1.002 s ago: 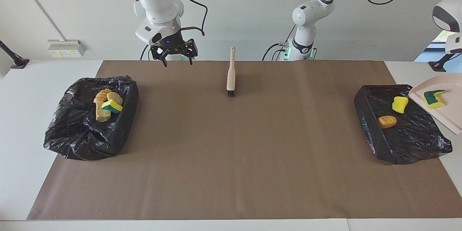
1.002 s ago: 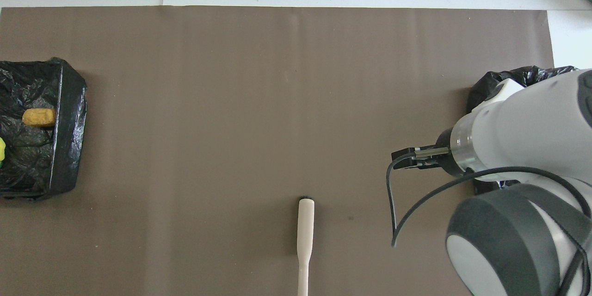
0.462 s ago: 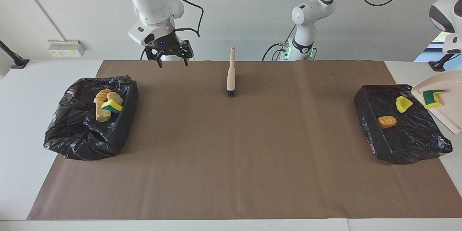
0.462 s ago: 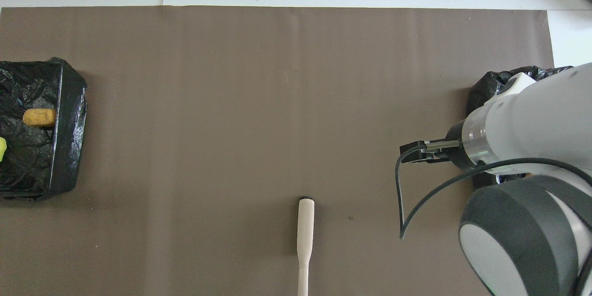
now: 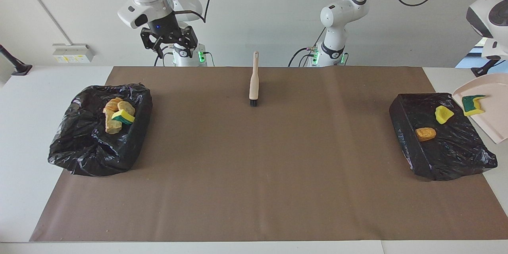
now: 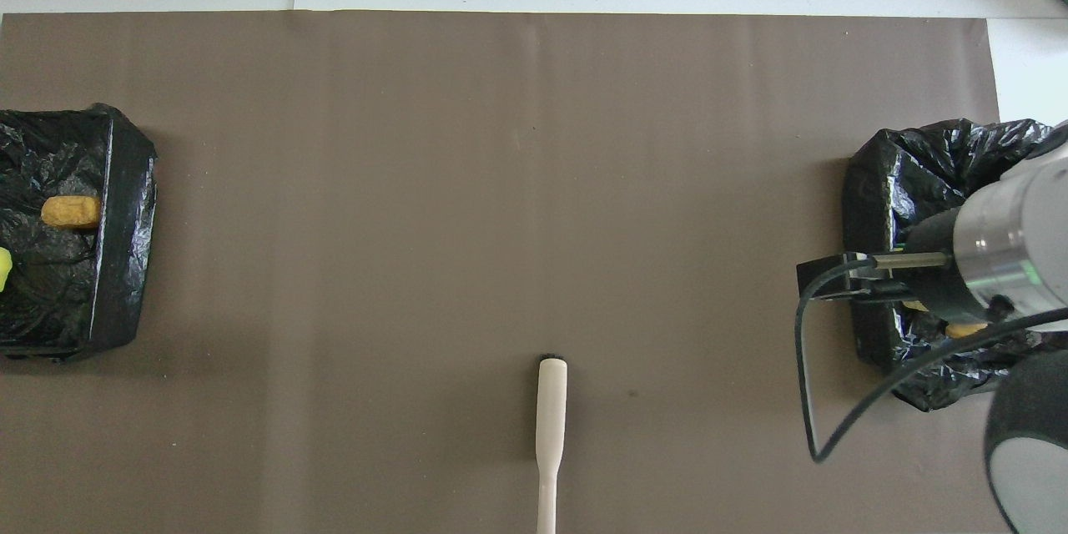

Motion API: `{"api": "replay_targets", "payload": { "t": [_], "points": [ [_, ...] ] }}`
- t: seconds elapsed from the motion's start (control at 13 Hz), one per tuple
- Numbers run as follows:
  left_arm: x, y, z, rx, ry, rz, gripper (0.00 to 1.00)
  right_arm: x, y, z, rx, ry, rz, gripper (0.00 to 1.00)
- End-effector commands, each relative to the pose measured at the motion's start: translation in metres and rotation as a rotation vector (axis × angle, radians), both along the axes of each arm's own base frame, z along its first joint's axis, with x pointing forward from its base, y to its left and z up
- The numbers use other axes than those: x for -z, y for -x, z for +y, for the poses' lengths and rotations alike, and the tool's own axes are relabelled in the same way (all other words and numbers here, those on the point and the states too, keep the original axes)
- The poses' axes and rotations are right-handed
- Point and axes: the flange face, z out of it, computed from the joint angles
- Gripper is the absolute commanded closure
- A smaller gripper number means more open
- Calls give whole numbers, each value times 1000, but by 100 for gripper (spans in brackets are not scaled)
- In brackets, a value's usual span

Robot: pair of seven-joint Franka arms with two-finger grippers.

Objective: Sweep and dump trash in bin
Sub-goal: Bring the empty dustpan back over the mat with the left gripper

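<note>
Facing the robots: caught the right gripper (image 5: pixel 170 43) up over the table's robot-side edge, fingers spread, holding nothing.
Saw a trash heap (image 5: pixel 117 115) piled in the black bin (image 5: pixel 79 143) at the right arm's end; a yellow sponge (image 5: pixel 443 114) and tan chunk (image 5: pixel 425 133) in the second bin (image 5: pixel 448 154) at the left arm's end; a green-backed sponge (image 5: pixel 472 104) on the tilted dustpan (image 5: pixel 492 123) just beside it. Left gripper out of frame, closed. Found the brush (image 5: pixel 254 83) lying mid-paper, near the robots. From overhead: picked out that brush, the chunk and both bins.
</note>
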Motion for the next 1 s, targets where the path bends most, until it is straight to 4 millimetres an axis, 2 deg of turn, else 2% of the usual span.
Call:
{"api": "replay_targets", "payload": {
  "t": [0.0,0.15,0.31,0.46,0.54,0.69,0.92],
  "points": [
    [-9,3,-16,-27,-76,16,100,-42,31,-20,2,9,-34,0],
    [-10,3,-34,-38,-109,36,100,-42,27,-38,35,9,-44,0],
    [-10,3,-47,-55,-110,46,100,-39,22,-81,125,-13,-37,0],
    [-7,4,-54,-96,-75,11,100,-39,20,-108,160,-18,-38,0],
    [-3,5,-58,-114,-14,1,100,-38,20,-113,144,-18,-37,0],
    [6,6,-67,-140,120,-12,100,-38,20,-111,130,-17,-39,0],
    [22,3,-108,-181,324,-11,100,-38,20,-114,130,-3,-41,0]
  ]
}}
